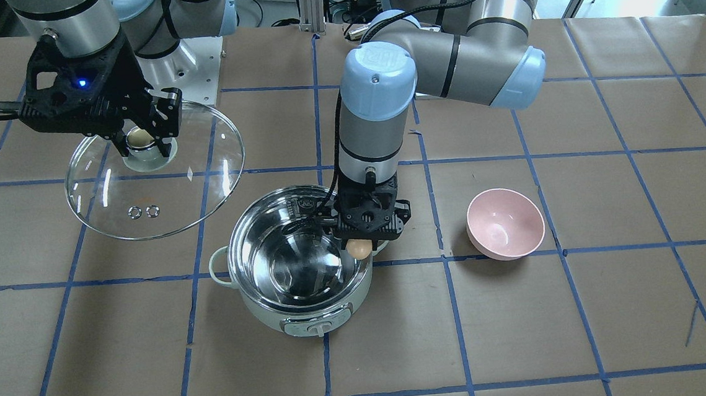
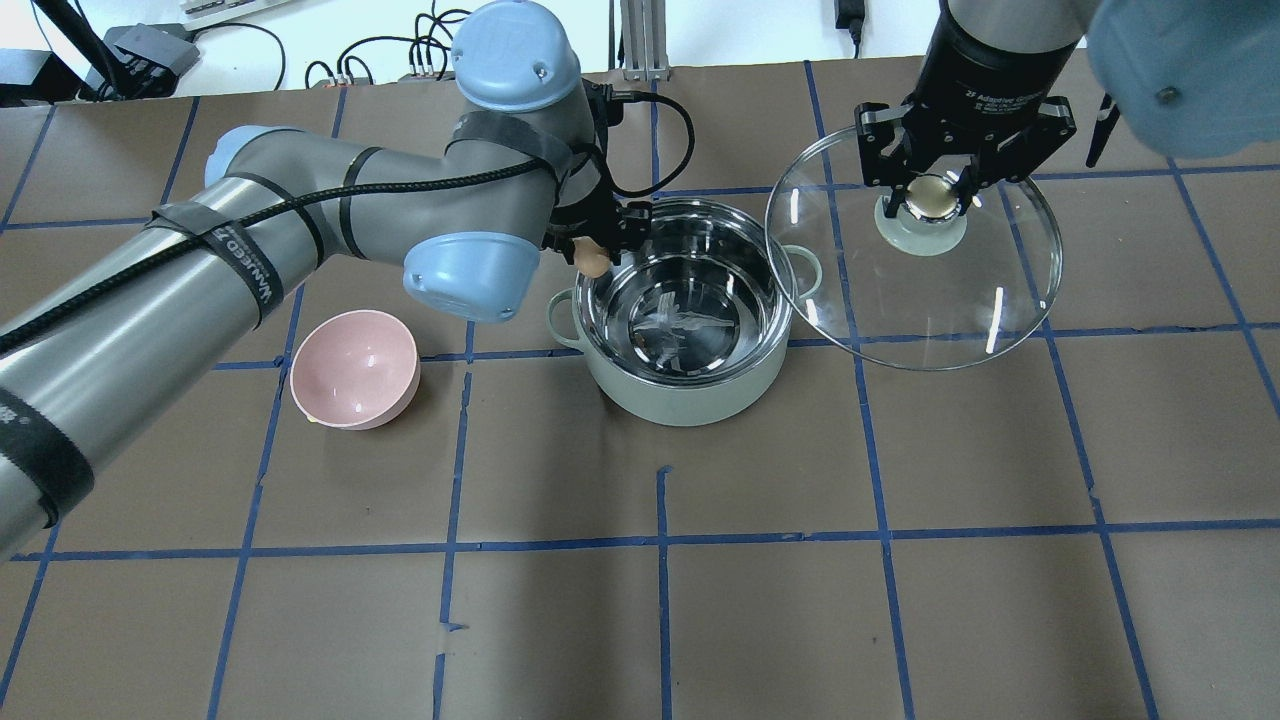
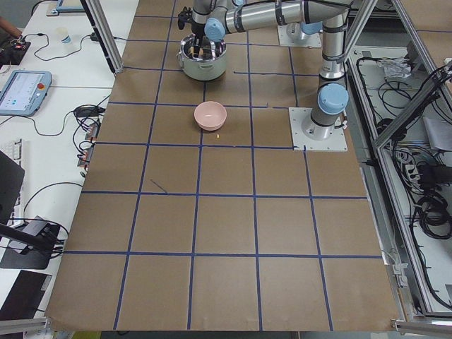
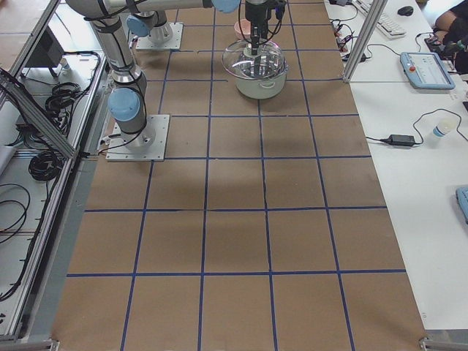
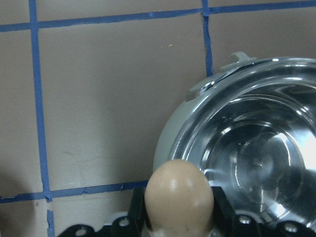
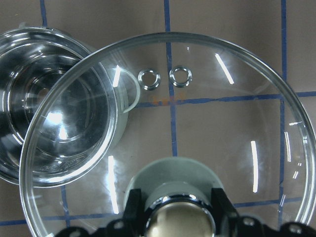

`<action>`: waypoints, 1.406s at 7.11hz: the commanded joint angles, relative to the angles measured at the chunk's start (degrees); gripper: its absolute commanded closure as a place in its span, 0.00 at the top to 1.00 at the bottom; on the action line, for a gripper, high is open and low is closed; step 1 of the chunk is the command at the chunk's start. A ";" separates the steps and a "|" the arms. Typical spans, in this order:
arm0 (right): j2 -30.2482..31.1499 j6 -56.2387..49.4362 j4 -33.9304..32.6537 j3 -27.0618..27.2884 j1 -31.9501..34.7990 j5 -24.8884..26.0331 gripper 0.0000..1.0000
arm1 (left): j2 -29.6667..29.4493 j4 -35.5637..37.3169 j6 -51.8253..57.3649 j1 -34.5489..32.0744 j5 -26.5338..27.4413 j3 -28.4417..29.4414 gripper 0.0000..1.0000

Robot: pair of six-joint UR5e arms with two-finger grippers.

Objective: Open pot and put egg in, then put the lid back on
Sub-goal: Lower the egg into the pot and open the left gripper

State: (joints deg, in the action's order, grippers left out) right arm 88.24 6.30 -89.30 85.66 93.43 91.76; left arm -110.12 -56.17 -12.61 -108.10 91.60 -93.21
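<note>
The round mint-green electric pot [image 2: 690, 398] is seen uncovered on the brown-papered, blue-taped tabletop [image 2: 660, 600], its steel mouth unobstructed. The small tan oval egg [image 5: 178, 195] is gripped by the left tool [image 1: 365, 237] just above the pot's left rim. The large clear glass lid [image 2: 940, 300] is held aloft by its cream knob in the clenched right tool [image 1: 145, 138], and its edge is seen overlapping the pot's right handle. A pink round bowl [image 2: 353, 368] is set well apart on the left.
</note>
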 commanded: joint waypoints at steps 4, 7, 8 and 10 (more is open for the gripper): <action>0.00 0.02 0.00 -0.05 0.00 0.00 0.06 | -4.22 4.76 -1.19 -3.96 5.95 -0.56 0.39; 0.00 0.02 0.00 0.04 0.00 0.00 0.06 | -5.63 4.76 -2.51 -6.59 10.35 -1.01 0.39; 0.00 0.02 0.00 0.04 0.00 0.00 0.06 | -5.46 4.76 -2.16 -6.60 10.44 -1.18 0.39; 0.00 0.02 0.00 0.04 0.00 0.00 0.06 | -5.63 4.76 -2.42 -6.60 10.45 -1.62 0.47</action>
State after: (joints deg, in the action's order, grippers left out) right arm 88.24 6.33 -89.30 85.69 93.43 91.76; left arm -115.58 -51.41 -15.00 -114.66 101.96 -94.55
